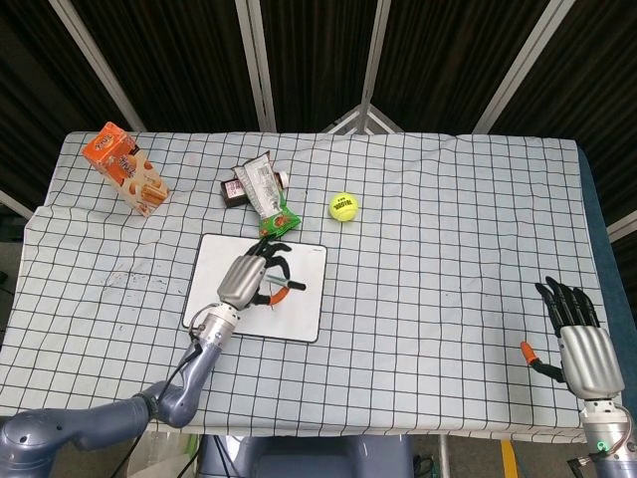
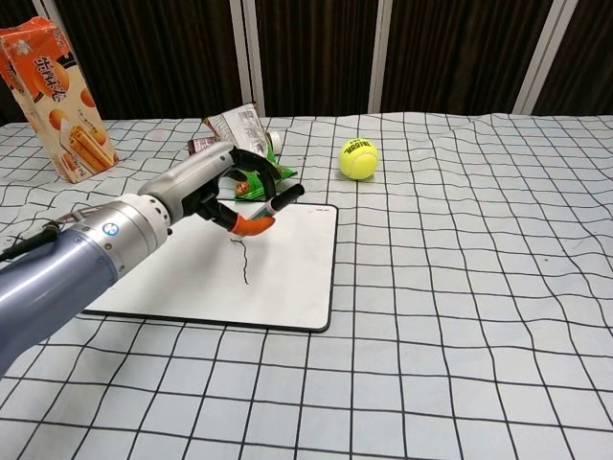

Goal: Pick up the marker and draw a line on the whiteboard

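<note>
My left hand (image 2: 206, 187) grasps the marker (image 2: 276, 201) in its fingers above the whiteboard (image 2: 287, 278), just beyond a short dark line (image 2: 245, 264). My right hand (image 1: 580, 344) rests released, fingers apart, at the counter's (image 1: 448, 229) four o'clock corner.

whiteboard (image 2: 278, 268): smooth, glossy white surface
tablecloth (image 2: 479, 287): matt checked cloth, creased
left hand (image 2: 215, 182): brushed metal shell
tennis ball (image 2: 358, 159): fuzzy felt
</note>
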{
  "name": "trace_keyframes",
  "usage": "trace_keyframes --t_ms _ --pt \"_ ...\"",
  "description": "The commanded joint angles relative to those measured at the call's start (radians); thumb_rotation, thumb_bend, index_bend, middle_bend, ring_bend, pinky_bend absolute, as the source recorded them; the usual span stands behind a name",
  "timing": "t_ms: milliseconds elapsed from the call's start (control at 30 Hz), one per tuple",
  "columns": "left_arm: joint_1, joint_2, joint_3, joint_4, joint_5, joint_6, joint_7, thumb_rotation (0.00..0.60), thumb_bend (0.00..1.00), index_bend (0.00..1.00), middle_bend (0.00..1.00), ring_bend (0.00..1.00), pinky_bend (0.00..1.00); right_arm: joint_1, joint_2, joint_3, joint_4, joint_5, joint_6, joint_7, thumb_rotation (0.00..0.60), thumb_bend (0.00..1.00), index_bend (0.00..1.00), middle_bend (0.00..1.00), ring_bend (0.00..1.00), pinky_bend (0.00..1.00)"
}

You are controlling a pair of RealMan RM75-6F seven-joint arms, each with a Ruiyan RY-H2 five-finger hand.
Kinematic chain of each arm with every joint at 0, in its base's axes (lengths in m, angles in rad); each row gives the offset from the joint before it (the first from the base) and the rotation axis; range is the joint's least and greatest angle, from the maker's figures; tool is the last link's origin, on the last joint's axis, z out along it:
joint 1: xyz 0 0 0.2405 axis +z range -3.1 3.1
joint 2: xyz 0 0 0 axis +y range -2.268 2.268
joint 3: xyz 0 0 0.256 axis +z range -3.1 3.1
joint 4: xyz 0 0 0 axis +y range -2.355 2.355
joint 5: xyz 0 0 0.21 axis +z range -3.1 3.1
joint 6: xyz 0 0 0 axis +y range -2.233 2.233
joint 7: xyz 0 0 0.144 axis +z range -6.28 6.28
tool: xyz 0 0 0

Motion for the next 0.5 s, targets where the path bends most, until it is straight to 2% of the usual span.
trace_keyframes --t_ms 33,500 --pt "0.007 0.008 0.002 0.015 -0.003 0.003 -0.002 0.600 0.54 0.72 0.21 0.05 0.15 0.000 0.001 -0.001 -0.001 -0.001 0.000 0.001 0.600 0.33 0.00 0.00 0.00 0.00" --pt "0.030 0.084 0.013 0.156 0.014 0.014 -0.032 0.600 0.54 0.72 0.21 0.05 0.15 -0.004 0.002 0.000 -0.009 0.002 0.004 -0.001 0.600 0.33 0.00 0.00 0.00 0.00"
